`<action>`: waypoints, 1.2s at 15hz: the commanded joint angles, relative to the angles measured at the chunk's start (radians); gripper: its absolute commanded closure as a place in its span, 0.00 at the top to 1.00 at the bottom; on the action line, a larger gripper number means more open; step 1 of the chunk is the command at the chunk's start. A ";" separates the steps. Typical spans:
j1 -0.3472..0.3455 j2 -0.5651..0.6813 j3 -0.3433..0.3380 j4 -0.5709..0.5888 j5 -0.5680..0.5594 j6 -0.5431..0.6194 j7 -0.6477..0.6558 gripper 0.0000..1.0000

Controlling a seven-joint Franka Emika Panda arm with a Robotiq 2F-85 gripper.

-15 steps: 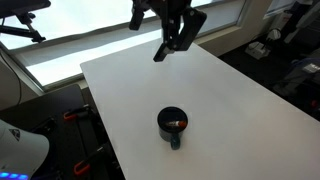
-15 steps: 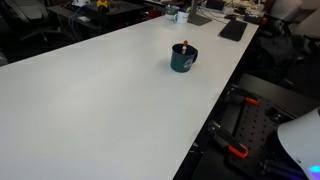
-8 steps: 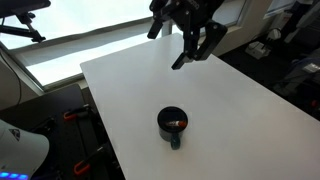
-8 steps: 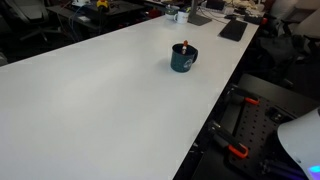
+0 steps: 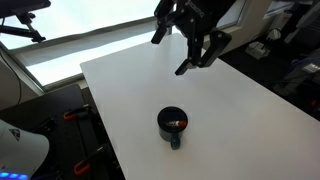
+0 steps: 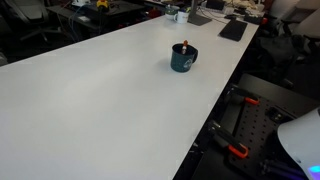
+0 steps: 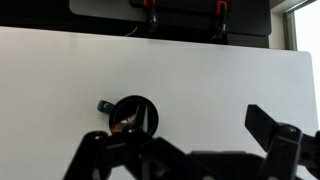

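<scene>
So far, little seemed done. The dark mug [image 5: 173, 125] stood untouched on the white table [image 5: 240, 120], near one edge, with a small red thing [image 6: 184, 45] inside. Further right and well above it, the gripper [image 5: 195, 62] hung open and empty. By my judgement, approach and grasp were not yet done.

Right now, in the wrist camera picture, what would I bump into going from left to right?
Dark mug → orange clamp at the top → gripper finger. Another orange clamp sits right above the mug, so I left it out.
</scene>
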 commanded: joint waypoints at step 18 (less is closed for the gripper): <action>-0.075 0.148 0.046 0.080 -0.003 0.001 0.003 1.00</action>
